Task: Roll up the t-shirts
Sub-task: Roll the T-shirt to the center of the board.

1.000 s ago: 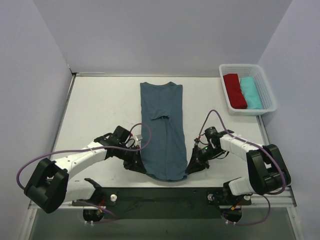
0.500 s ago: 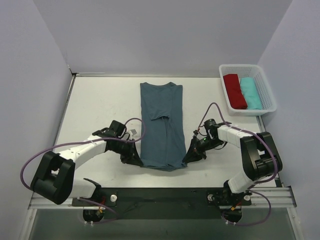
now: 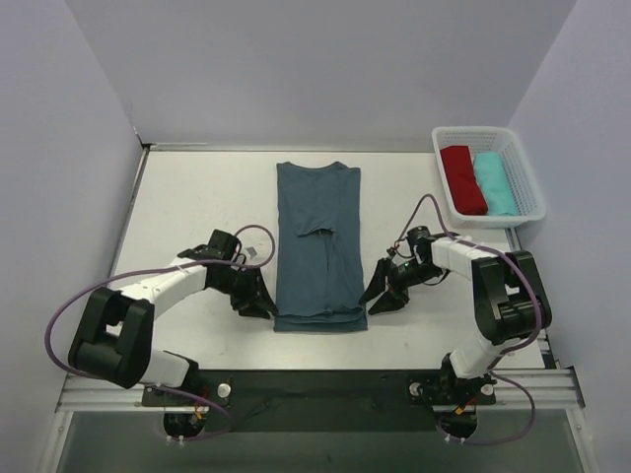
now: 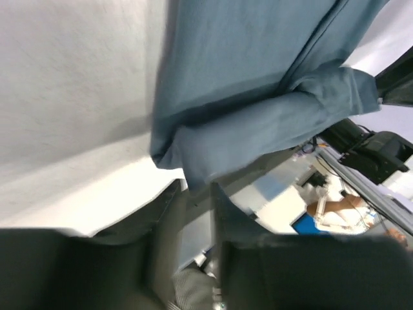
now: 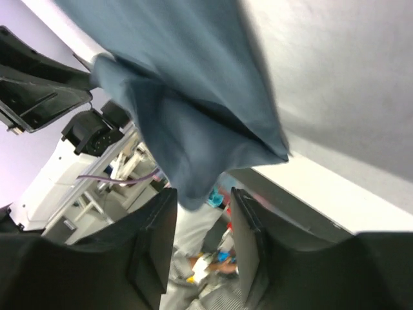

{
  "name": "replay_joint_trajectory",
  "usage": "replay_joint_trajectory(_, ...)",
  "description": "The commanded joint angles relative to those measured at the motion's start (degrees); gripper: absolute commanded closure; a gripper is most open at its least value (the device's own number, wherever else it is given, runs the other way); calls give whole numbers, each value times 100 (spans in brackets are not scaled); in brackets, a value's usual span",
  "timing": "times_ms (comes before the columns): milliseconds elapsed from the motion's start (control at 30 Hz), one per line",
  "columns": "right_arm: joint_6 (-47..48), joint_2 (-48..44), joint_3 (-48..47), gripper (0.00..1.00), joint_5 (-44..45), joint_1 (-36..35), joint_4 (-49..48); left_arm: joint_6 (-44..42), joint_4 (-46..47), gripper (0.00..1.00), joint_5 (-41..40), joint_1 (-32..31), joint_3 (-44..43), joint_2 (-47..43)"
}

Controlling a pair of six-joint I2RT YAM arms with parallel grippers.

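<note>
The slate-blue t-shirt [image 3: 317, 227] lies flat as a long narrow strip down the middle of the table, collar end far. Its near end is turned over into a thick fold [image 3: 320, 317]. My left gripper [image 3: 261, 305] sits at the fold's left corner and my right gripper [image 3: 380, 296] at its right corner. In the left wrist view the shirt [image 4: 258, 71] ends just above my left gripper [image 4: 199, 190], whose jaws stand a little apart. In the right wrist view the shirt [image 5: 187, 84] hangs down to my right gripper [image 5: 203, 194], whose jaws are a little apart and grip nothing.
A white basket [image 3: 523, 163] stands at the far right with a red roll [image 3: 463, 179] and a teal roll [image 3: 495, 183] in it. Bare white table [image 3: 187, 207] lies on both sides of the shirt. Grey walls close the back and sides.
Both grippers moved away from the near edge, carrying the shirt's near end up and over itself. The strip is now shorter with a fold at its near end.
</note>
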State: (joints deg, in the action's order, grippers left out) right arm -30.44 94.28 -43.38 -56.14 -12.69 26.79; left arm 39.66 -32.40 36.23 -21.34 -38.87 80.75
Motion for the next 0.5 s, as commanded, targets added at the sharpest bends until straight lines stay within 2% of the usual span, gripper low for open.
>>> replay_joint_trajectory(0,353,-479,-566,58,147,284,318,-387,-257,51,-318,376,-673,-278)
replay_joint_trajectory(33,633,-559,-628,58,165,302,406,-467,-293,26,-292,481,-848,-340)
replay_joint_trajectory(100,889,-778,-698,59,165,355,661,-721,-275,21,-239,535,-1043,-446)
replay_joint_trajectory(233,1854,-1157,-918,60,331,329,951,-1337,84,39,182,473,-1070,-910)
replay_joint_trajectory(300,2847,-1445,-1111,61,472,163,1004,-1940,216,46,200,342,-1122,-1122)
replay_joint_trajectory(367,4073,-1727,-1191,61,839,-57,987,-2591,278,47,35,140,-1219,-1438)
replay_joint_trajectory(400,4516,-2059,-1165,61,972,-189,978,-3352,278,45,-228,-183,-1271,-1683)
replay_joint_trajectory(433,4894,-2237,-1034,60,1078,-451,960,-3768,278,44,-361,-334,-1255,-1807)
replay_joint_trajectory(467,5542,-2439,-902,59,1331,-593,803,-4660,331,43,-510,-518,-1193,-1956)
